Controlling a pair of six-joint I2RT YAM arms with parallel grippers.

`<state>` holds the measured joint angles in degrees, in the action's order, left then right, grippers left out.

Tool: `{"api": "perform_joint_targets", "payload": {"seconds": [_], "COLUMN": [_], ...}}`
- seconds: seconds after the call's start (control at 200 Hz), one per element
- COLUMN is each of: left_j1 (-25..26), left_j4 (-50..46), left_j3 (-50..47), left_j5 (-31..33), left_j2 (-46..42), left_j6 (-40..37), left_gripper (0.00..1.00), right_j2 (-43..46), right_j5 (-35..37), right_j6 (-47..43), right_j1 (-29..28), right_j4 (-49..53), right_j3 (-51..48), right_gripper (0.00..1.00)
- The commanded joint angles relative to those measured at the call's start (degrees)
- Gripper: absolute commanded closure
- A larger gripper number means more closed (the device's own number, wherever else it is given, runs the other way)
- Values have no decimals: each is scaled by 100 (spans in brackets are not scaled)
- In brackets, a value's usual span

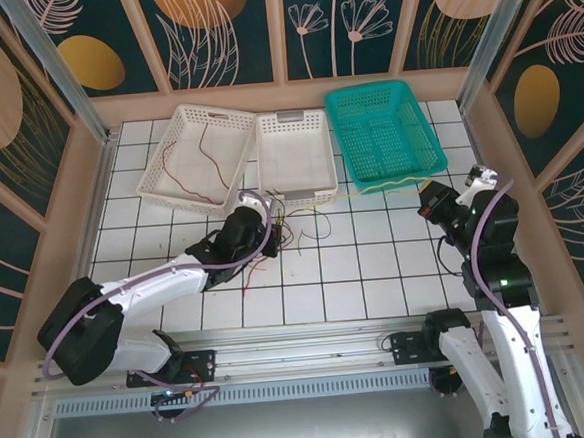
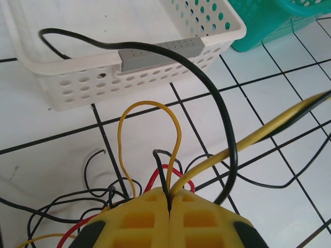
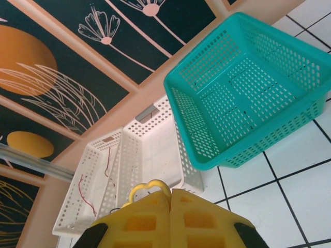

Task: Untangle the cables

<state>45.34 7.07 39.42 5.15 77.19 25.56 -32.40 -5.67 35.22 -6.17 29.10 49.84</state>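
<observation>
The cables (image 1: 289,229) lie tangled on the tiles in front of the middle white basket (image 1: 295,175). My left gripper (image 1: 269,226) sits at that tangle. In the left wrist view it (image 2: 169,199) is shut, with a black cable (image 2: 163,173) and a yellow cable (image 2: 258,133) pinched in its seam. Red, black and yellow loops (image 2: 103,199) spread out around it. The yellow cable runs off to the upper right. My right gripper (image 1: 431,201) hovers near the teal basket's front corner. It (image 3: 170,192) is shut on a yellow cable loop (image 3: 150,184).
A black cable (image 2: 103,44) drapes over the middle white basket's rim (image 2: 155,54). The left white basket (image 1: 180,127) holds a red cable (image 1: 205,150). The teal basket (image 1: 338,126) stands at the back right. Wooden walls enclose the tiled table.
</observation>
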Motion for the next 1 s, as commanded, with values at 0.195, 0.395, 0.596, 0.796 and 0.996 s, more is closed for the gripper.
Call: {"api": "perform_joint_targets", "payload": {"seconds": [0.195, 0.395, 0.596, 0.796, 0.996], "left_j1": [-158, -264, -276, -276, -276], "left_j4": [-509, -300, -49, 196, 165], "left_j3": [-277, -294, -324, -496, -455], "left_j5": [560, 421, 75, -498, -712], "left_j2": [-309, -292, -317, -105, 504], "left_j6": [-34, 43, 74, 160, 190], "left_gripper": [93, 73, 88, 57, 50], "right_j2": [-221, -491, -618, -343, -125], "right_j5": [558, -428, -1355, -1577, -1604], "right_j6": [-320, -455, -387, -406, -415], "right_j1": [15, 19, 12, 11, 11], "right_j4": [36, -165, -511, -765, -923], "right_j3": [607, 449, -259, -472, -383], "right_gripper": [100, 100, 100, 100, 100]}}
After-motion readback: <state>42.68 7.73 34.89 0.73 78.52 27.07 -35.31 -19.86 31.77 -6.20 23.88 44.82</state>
